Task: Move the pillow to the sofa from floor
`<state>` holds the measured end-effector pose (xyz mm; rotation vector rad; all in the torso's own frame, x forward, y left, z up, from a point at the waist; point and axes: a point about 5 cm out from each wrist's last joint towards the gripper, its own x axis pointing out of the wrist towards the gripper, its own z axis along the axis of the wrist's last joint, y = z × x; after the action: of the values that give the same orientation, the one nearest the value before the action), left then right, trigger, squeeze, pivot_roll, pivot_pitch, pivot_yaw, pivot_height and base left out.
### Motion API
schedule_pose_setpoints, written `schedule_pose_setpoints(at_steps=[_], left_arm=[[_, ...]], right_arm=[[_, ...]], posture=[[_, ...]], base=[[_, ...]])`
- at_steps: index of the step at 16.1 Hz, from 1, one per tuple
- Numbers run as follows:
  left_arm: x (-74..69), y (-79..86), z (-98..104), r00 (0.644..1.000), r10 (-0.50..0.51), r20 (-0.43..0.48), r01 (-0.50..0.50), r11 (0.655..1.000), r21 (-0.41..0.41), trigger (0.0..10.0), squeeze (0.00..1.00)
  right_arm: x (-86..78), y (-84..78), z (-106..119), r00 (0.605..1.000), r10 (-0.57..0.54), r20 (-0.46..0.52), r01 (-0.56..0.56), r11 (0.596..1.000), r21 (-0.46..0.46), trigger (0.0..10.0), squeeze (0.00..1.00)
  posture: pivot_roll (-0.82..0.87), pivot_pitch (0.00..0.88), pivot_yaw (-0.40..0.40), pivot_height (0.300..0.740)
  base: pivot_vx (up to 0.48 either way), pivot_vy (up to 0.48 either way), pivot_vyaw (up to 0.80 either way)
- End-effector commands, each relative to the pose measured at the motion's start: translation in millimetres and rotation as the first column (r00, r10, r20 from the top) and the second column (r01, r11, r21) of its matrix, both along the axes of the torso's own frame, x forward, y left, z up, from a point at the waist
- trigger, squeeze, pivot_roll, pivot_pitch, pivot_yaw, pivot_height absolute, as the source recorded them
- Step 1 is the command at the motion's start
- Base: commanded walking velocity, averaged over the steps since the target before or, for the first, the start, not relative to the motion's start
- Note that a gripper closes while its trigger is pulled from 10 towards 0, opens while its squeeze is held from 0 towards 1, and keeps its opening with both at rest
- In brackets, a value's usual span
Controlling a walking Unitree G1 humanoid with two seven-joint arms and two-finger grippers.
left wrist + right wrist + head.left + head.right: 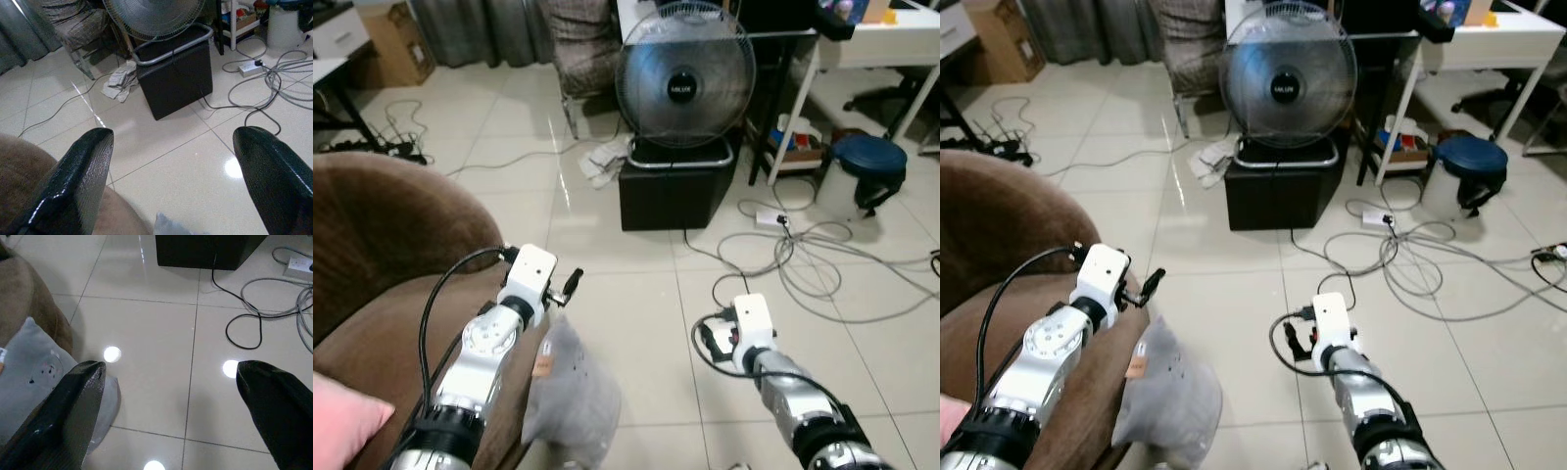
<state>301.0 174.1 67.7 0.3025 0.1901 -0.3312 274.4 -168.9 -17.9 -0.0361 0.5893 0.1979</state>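
Both grippers are released, holding nothing: the left gripper (171, 181) has its two black fingers (73, 186) spread wide above the sofa's edge, and the right gripper (171, 416) is spread as wide over bare tiles beside the pillow. From the head views one black finger of each gripper shows beside its white wrist housing.

A grey pillow (570, 392) stands on the floor (636, 323), leaning against the front of the brown sofa (391, 235), between the two arms and nearer the left one. An orange tag sits at its upper edge. Its lower part is cut off by the frame, and the right wrist view shows a faint printed figure on its face, too small to read.

At the sofa's near end a pink cushion (342, 421) is only partly in frame.

Beyond the pillow, well apart from the sofa, a round fan (683, 73) sits on a black box (675, 191), with a crumpled cloth (602, 162) just beside the box. Grey cables (822, 264) loop across the tiles on the far side of the box from the sofa, near a blue stool (868, 162) and a white desk (881, 44), whose top is cut off.
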Motion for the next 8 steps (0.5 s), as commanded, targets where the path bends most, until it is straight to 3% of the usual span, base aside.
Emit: schedule_pose_setpoints(at_steps=[1, 6, 8], left_arm=[[-2.8, 1.2, -3.7, 1.000, 0.007, -0.005, -0.007, 1.000, 0.008, 10.0, 0.00], [-4.0, -1.1, -3.7, 1.000, 0.002, 0.007, -0.002, 1.000, 0.022, 10.0, 0.00], [-3.5, -2.2, -2.7, 1.000, -0.004, 0.017, 0.004, 1.000, 0.029, 10.0, 0.00]], right_arm=[[-11.4, -6.6, -11.3, 0.999, -0.008, -0.048, 0.007, 1.000, -0.013, 10.0, 0.00], [-43.1, -37.8, -32.4, 0.983, -0.071, -0.168, 0.060, 0.996, -0.069, 10.0, 0.00], [-47.8, -49.4, -33.1, 0.980, -0.092, -0.179, 0.079, 0.994, -0.079, 10.0, 0.00]], posture=[[0.05, 0.000, 0.047, 0.681], [0.05, 0.000, 0.045, 0.635], [0.05, 0.000, 0.045, 0.630]], base=[[0.000, 0.000, 0.00], [0.000, 0.000, 0.00], [0.000, 0.000, 0.00]])
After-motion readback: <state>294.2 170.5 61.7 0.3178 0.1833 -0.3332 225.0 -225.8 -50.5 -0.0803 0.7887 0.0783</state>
